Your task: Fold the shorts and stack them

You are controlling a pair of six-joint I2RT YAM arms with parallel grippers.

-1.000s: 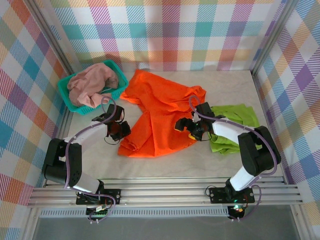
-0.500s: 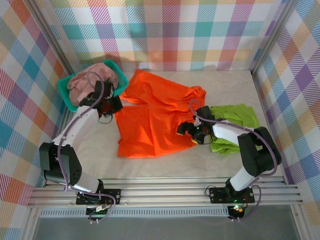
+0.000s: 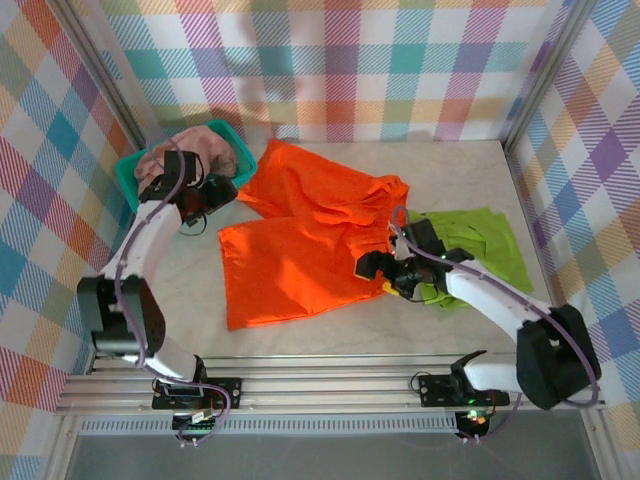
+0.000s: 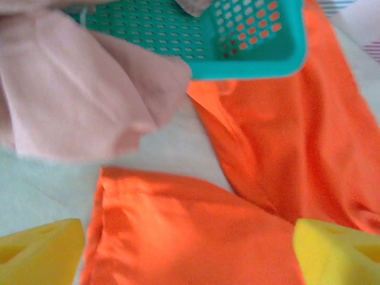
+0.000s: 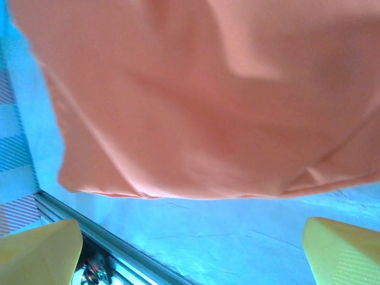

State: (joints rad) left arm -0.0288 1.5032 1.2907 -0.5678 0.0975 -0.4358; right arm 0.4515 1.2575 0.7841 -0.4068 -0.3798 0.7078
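Free table strip before orange shorts

Shorts in basket far left; second pair centre; third pair right.

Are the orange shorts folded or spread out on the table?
Spread out. The orange shorts lie open and mostly flat on the table, with both legs fanned apart toward the left and neither laid over the other.

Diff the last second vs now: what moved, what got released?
Left gripper pulled a folded leg of the orange shorts out toward the basket, spreading them flat, then let go. Right gripper, open, shifted slightly nearer. Green shorts and pink shorts stayed put.
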